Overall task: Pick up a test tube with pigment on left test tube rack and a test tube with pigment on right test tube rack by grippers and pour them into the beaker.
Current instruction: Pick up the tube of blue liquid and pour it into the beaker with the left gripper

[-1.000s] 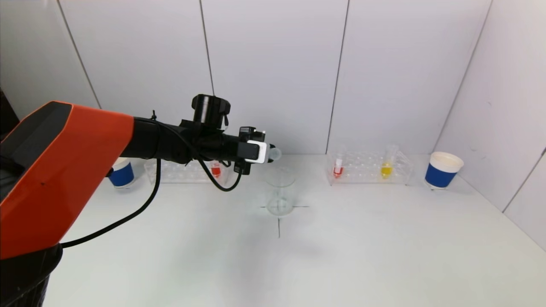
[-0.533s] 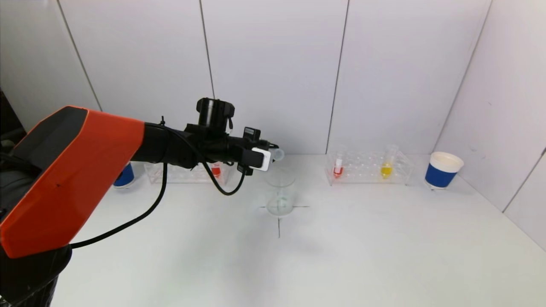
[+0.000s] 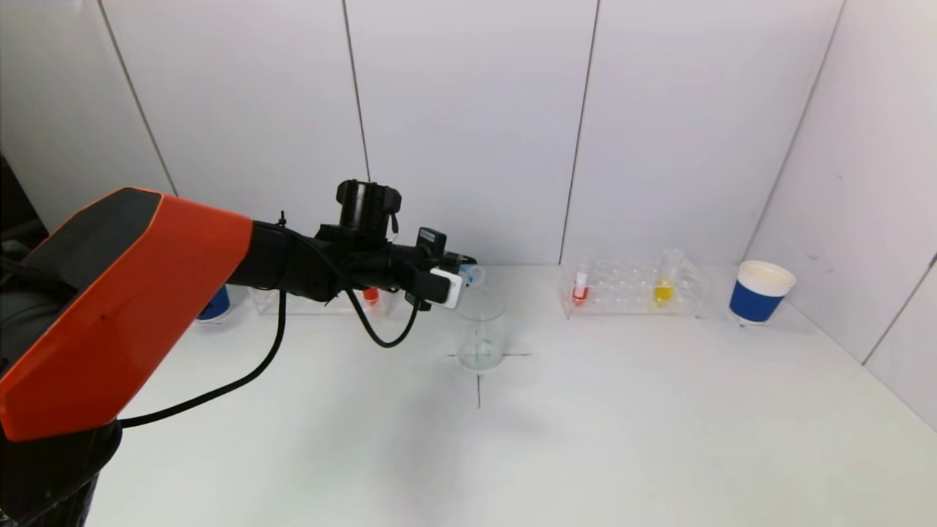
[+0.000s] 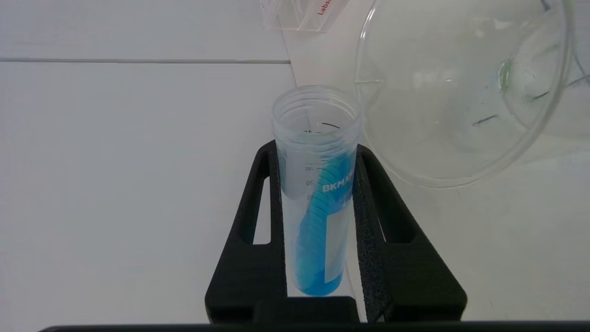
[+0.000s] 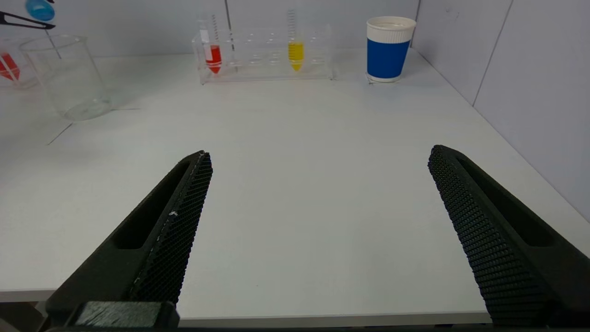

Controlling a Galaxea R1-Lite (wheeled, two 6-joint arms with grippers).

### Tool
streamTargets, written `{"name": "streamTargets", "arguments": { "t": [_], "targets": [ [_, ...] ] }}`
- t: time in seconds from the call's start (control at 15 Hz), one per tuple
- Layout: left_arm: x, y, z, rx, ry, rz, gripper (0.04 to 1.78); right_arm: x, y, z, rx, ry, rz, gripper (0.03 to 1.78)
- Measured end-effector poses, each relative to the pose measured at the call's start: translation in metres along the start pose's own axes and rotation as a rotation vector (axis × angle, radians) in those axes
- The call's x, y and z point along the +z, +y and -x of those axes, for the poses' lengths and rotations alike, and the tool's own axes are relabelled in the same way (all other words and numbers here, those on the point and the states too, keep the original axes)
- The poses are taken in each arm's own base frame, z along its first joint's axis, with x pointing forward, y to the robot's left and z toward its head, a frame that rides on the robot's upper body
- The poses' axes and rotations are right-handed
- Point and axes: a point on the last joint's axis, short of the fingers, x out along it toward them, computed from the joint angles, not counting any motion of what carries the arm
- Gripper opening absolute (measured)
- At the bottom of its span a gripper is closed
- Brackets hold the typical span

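My left gripper (image 3: 463, 272) is shut on a clear test tube with blue pigment (image 4: 318, 203), held tilted on its side, mouth beside the rim of the glass beaker (image 3: 481, 333). The blue liquid lies along the tube's lower wall. The beaker (image 4: 461, 87) shows next to the tube's mouth in the left wrist view. The left rack (image 3: 307, 298) holds a red tube (image 3: 370, 295). The right rack (image 3: 633, 289) holds a red tube (image 3: 580, 288) and a yellow tube (image 3: 664, 288). My right gripper (image 5: 318, 203) is open and empty over the table's near edge.
A blue-and-white paper cup (image 3: 759, 291) stands at the far right beside the right rack, another (image 3: 214, 304) at the far left behind my arm. A black cross mark (image 3: 479, 380) lies under the beaker. White wall panels close the back and right.
My left gripper has lowered slightly, keeping the tube's mouth beside the beaker rim. The right arm has not moved.
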Motion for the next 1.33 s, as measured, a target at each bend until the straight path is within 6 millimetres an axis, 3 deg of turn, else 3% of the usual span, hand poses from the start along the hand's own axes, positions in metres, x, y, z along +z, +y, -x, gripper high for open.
{"name": "streamTargets", "arguments": {
  "t": [1.33],
  "targets": [
    [0.0077,0.0005,0.0011,0.106,-0.008,-0.219,0.45,0.0,0.0,0.0,0.0,0.0,0.0,1.71]
  ]
}}
